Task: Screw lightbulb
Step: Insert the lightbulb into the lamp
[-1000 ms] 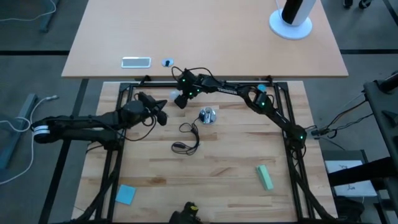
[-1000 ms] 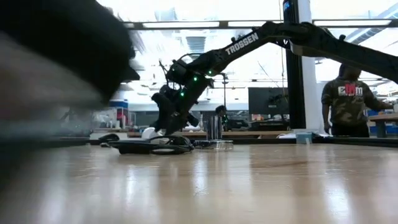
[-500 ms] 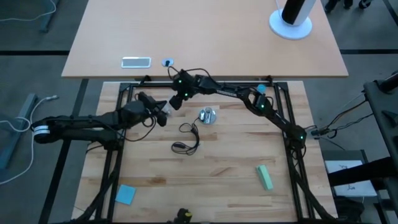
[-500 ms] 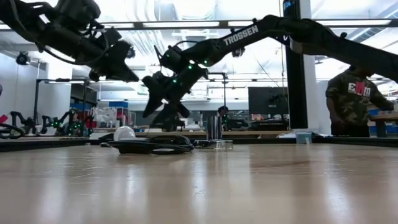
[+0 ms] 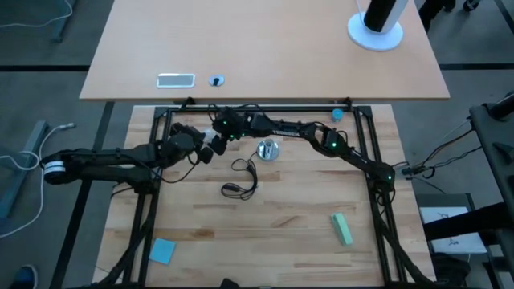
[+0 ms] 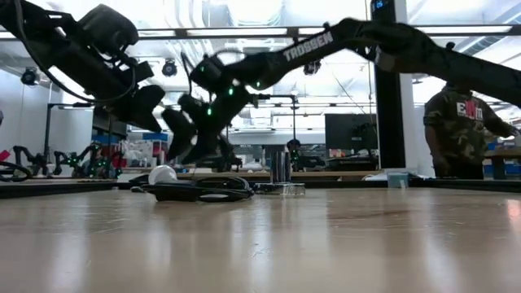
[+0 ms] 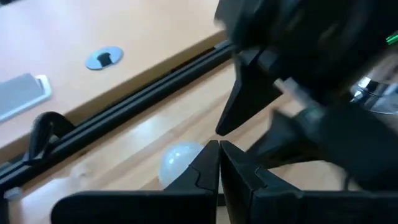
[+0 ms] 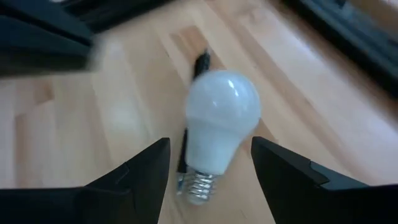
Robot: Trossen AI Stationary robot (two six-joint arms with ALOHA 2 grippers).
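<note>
The frosted-white lightbulb (image 8: pixel 219 121) lies on its side on the wooden table, its screw base (image 8: pixel 196 183) toward my right wrist camera. In the low view the lightbulb (image 6: pixel 163 173) rests behind the black cord. My right gripper (image 8: pixel 210 144) is open just above it, one finger on each side and clear of it. My left gripper (image 7: pixel 219 154) is shut, hanging beside the lightbulb (image 7: pixel 179 158) and above it in the low view (image 6: pixel 153 110). The round silver socket (image 5: pixel 267 148) stands to the right, its black cord (image 5: pixel 241 178) trailing toward the near edge.
A green block (image 5: pixel 341 229) and a blue square (image 5: pixel 162 250) lie near the front. On the far table are a grey flat device (image 5: pixel 175 79), a blue cap (image 5: pixel 215 80) and a white round stand (image 5: pixel 375 30). A person (image 6: pixel 456 130) stands beyond the table.
My right gripper has travelled toward the table's left edge, away from the socket, and now stands over the lightbulb with its fingers as wide as before. My left gripper has tipped its fingers downward and sunk a little.
</note>
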